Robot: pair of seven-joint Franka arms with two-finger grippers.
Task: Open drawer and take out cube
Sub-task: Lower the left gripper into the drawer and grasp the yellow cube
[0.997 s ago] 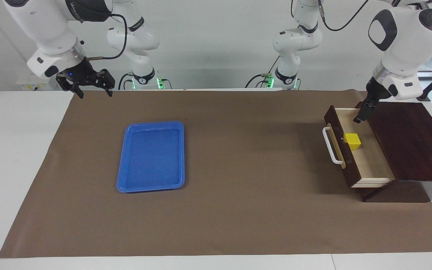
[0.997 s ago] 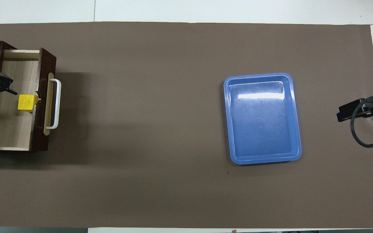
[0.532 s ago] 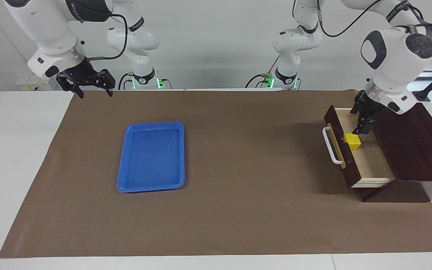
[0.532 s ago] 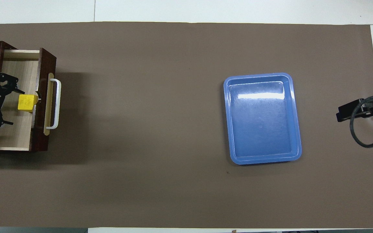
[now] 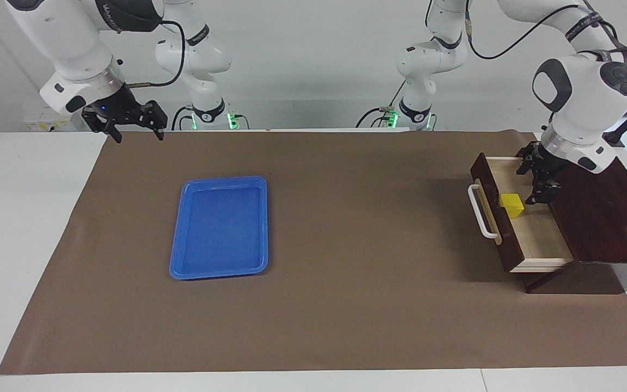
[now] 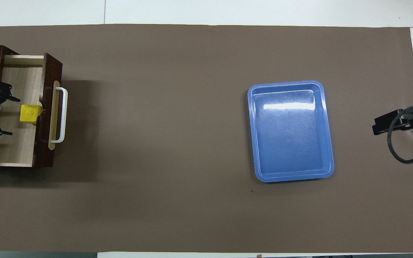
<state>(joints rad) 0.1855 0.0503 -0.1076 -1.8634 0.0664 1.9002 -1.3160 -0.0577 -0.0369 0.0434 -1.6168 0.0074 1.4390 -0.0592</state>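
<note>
Left gripper [image 5: 538,181]: positioned over the pulled-out drawer [image 5: 536,234], at the edge where the drawer meets the dark wooden box [image 5: 602,212]. Its two fingers stand spread apart and hold nothing. In the overhead view the left gripper [image 6: 7,115] shows its two fingertips pointing toward the cube, one on each side of the cube's line, both clear of it.

Cube [image 5: 511,205]: small, bright yellow, resting on the pale wood floor of the drawer, up against the inside of the drawer's front panel. It sits about midway along the drawer's length. It is close beside the left gripper but not touched by it. The overhead view confirms the cube [image 6: 29,114] lies just inside the front panel.

Drawer front: dark brown, with a white bar handle [image 5: 481,212] mounted on a tan strip, facing toward the right arm's end of the table.

Right gripper [image 5: 135,130]: raised over the edge of the brown mat [image 5: 346,305] at the right arm's end of the table, fingers apart, empty. This arm waits.

Blue tray [image 5: 220,226]: flat on the mat, toward the right arm's end of the table, well apart from the drawer, nothing in it.
</note>
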